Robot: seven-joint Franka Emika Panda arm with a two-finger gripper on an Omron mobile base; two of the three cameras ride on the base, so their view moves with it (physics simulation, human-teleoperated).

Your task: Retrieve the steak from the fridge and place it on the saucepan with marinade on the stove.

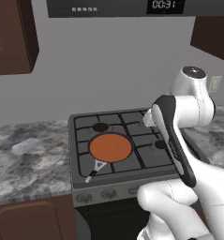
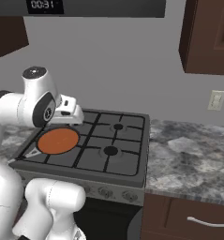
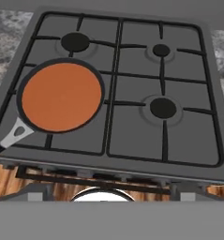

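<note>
The saucepan with marinade (image 1: pixel 110 147) (image 2: pixel 58 140) (image 3: pixel 61 96) sits on the front left burner of the stove (image 1: pixel 132 117) (image 2: pixel 125 161) (image 3: pixel 179 70). Its orange-brown inside is bare, and its short handle points toward the front edge. My gripper (image 3: pixel 108 192) hovers above the stove's front edge and looks down on the cooktop. Its fingertips (image 3: pixel 36 192) stand wide apart, open, with nothing between them. In the right base view the white hand (image 2: pixel 69 112) hangs just behind the pan. The steak and the fridge are out of view.
Speckled granite counters flank the stove on the left (image 1: pixel 24 154) and right (image 2: pixel 188 150). A range hood hangs overhead, with dark wood cabinets (image 2: pixel 209 37) beside it. Knobs (image 1: pixel 108 193) line the stove front. A wall outlet (image 2: pixel 217 100) sits at right.
</note>
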